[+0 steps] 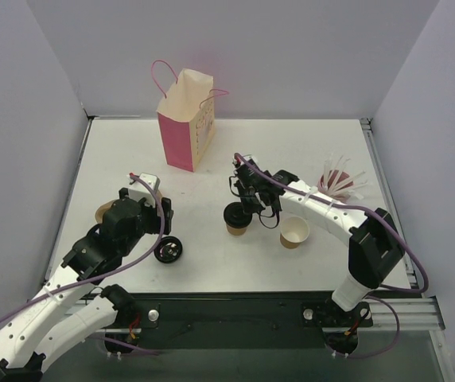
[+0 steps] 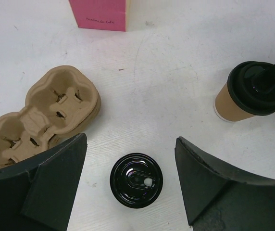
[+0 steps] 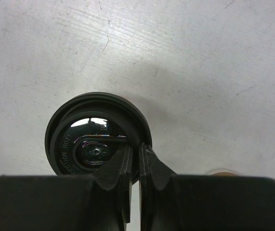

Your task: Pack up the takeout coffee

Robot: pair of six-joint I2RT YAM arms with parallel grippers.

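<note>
Brown kraft paper cup with round black plastic lid (image 1: pixel 238 220): upright, unpacked.
Right gripper (image 3: pixel 138 147): jaws together at its rim, likely seating the lid.
Left gripper (image 2: pixel 130 140): spread apart over loose black lid (image 2: pixel 136 179).

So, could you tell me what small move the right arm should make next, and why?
Probably raise the right gripper slightly: its fingers look closed across the lid rim of the coffee cup, which stands on the table, and the paper bag waits upright behind. A small lift would test the hold.
</note>
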